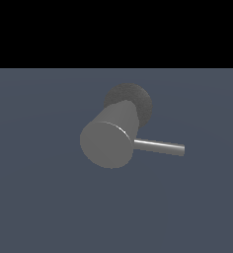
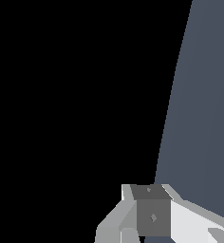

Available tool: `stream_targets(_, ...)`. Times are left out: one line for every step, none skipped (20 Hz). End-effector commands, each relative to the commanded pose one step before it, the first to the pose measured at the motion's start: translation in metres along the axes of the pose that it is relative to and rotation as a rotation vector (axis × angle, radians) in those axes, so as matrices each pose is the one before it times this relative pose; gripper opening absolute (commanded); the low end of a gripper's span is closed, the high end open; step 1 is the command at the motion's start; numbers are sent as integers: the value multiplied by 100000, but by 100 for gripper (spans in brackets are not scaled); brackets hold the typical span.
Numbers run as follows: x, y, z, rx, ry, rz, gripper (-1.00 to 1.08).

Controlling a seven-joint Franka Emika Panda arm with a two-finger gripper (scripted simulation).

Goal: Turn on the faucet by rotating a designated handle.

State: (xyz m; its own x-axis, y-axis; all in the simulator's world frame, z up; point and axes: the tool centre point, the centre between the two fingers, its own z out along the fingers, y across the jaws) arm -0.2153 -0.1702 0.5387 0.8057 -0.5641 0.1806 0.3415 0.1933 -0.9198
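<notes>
Nearest, the wrist view shows only part of the gripper [image 2: 154,223], white with a grey block; its opening cannot be judged, and it holds nothing visible. Beyond it lies bare floor [image 2: 204,118]. In the exterior view, 1 faucet [image 1: 108,141] sits mid-floor, its handle [image 1: 159,146] projecting toward the exterior view's right, untouched. Judgement: approach the rod near its free tip, then push sideways around the cylinder axis.

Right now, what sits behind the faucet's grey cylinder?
Behind the faucet cylinder sits its dark rough rounded base, partly covered by it. The handle sticks out sideways. How base meets floor is hidden.
</notes>
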Motion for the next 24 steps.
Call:
stream_targets(565, 167, -632, 3697, 2937, 1199, -100)
stream_targets(297, 87, -322, 1853, 1510, 638, -100)
stream_targets(327, 100, -352, 1985, 1653, 711, -100)
stream_targets(357, 114, -381, 2096, 1789, 782, -100)
stream_targets(390, 130, -412, 2217, 1940, 864, -100)
stream_targets(426, 148, -446, 2335, 2100, 953, -100)
stream_targets(462, 167, -479, 2439, 2259, 1045, -100)
stream_targets(500, 188, -513, 2533, 2424, 1142, -100)
stream_targets(538, 211, -546, 2606, 2583, 1238, -100)
stream_targets(572, 233, -572, 2642, 2718, 1325, -100)
stream_targets(607, 257, -600, 2670, 2858, 1416, -100)
stream_targets(642, 281, -626, 2676, 2989, 1502, -100)
stream_targets(661, 298, -635, 2608, 3045, 1551, -100)
stream_targets(677, 315, -642, 2526, 3089, 1591, -100)
stream_targets(693, 331, -648, 2443, 3132, 1629, -100)
stream_targets(710, 348, -654, 2358, 3174, 1665, -100)
stream_targets(727, 364, -660, 2272, 3218, 1699, -100)
stream_targets(743, 381, -666, 2184, 3260, 1730, -100)
stream_targets(760, 397, -672, 2095, 3302, 1760, -100)
stream_targets(777, 414, -677, 2005, 3343, 1787, -100)
stream_targets(794, 430, -682, 1915, 3385, 1812, -100)
stream_targets(811, 447, -687, 1823, 3425, 1834, -100)
stream_targets(828, 463, -692, 1730, 3466, 1855, -100)
stream_targets(845, 479, -696, 1638, 3505, 1872, -100)
